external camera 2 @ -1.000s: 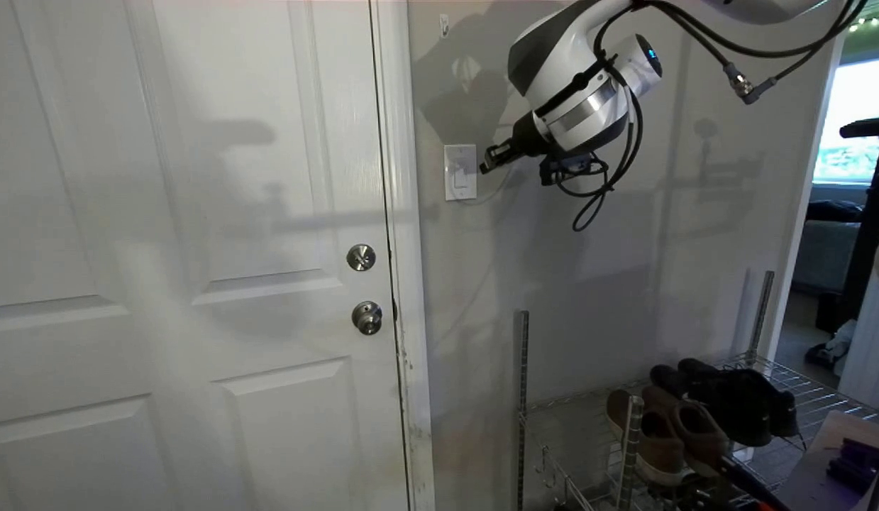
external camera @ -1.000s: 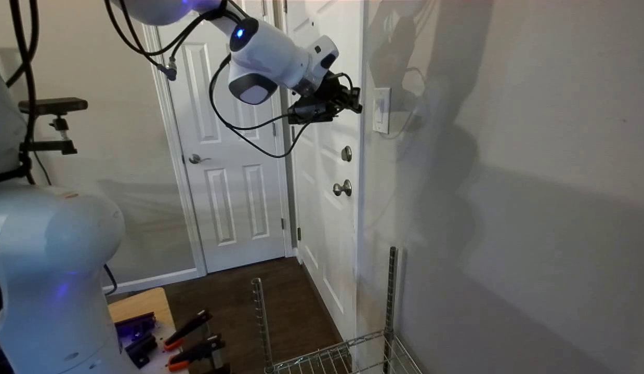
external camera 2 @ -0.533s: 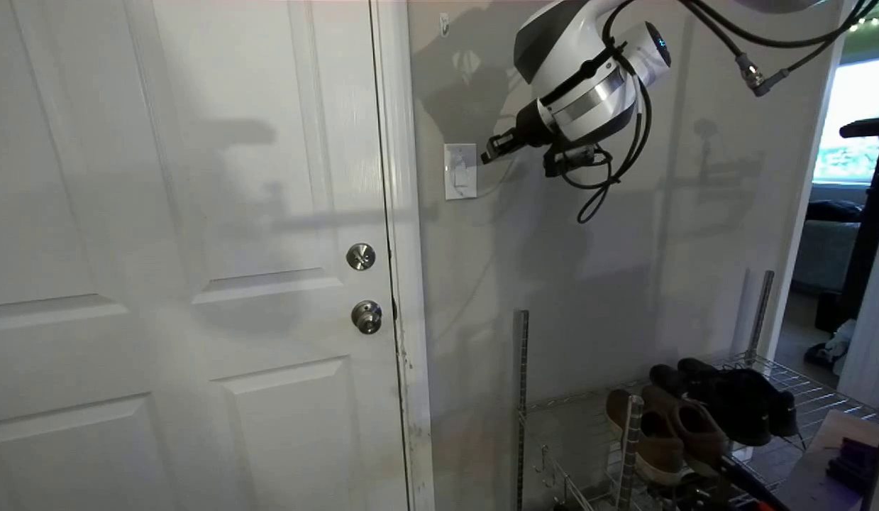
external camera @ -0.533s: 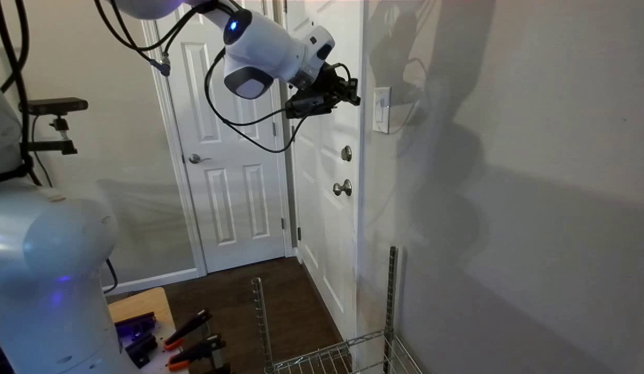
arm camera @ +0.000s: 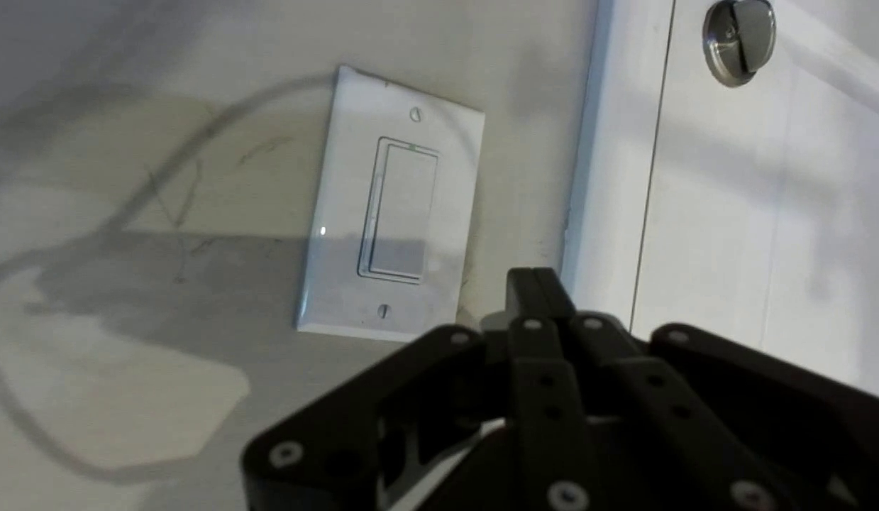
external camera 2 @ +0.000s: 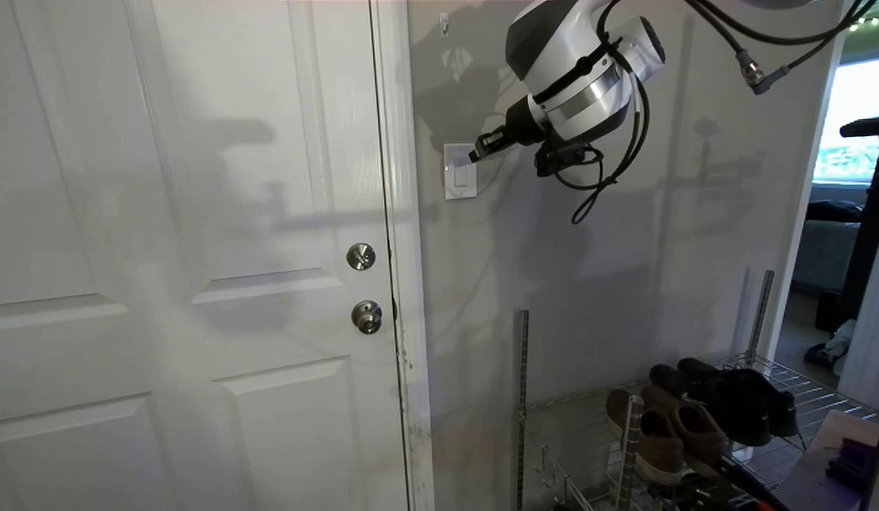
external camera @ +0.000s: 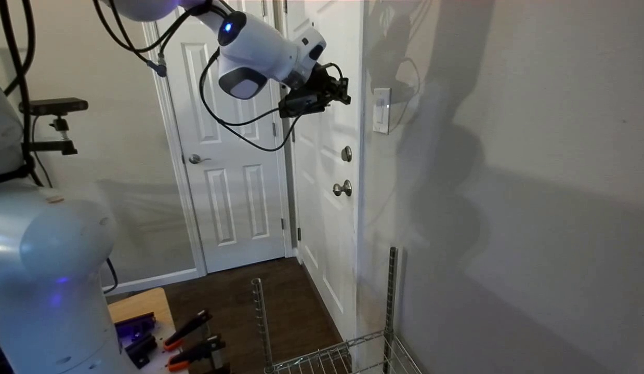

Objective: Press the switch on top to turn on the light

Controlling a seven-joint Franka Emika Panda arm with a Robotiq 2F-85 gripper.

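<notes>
White rectangular switch plate (external camera 2: 459, 172), one. Upright; fitted with a broad white rocker (arm camera: 402, 209) and two slotted screws (arm camera: 384, 311). Location: on a beige-grey wall (external camera: 550, 130), just beside the white painted frame (external camera 2: 405, 213) of a white panelled door (external camera 2: 198, 177), higher than that door's round metal deadbolt (external camera 2: 361, 257) and round metal knob (external camera 2: 367, 317).

Black two-fingered gripper (arm camera: 537, 280), one. Carried on a white and grey robot arm (external camera: 264, 52). Condition: closed, the fingers side by side and tip against tip. Location: near the switch plate and apart from it, turned toward the wall; in an exterior view the fingertips (external camera 2: 474, 156) stand in front of the plate's edge. In the wrist view a grey shadow (arm camera: 347, 284) falls across the end of the plate nearer the fingertips.

Further holdings: one second white panelled door (external camera: 233, 182) with a metal lever handle (external camera: 196, 159); one metal wire rack (external camera 2: 629, 451), standing by the wall, bearing brown shoes (external camera 2: 709, 447) and black shoes (external camera 2: 744, 401); two black implements (external camera: 189, 329) with orange ends, beside a light wooden board (external camera: 140, 304); one bracket-mounted black oblong device (external camera: 54, 106).
</notes>
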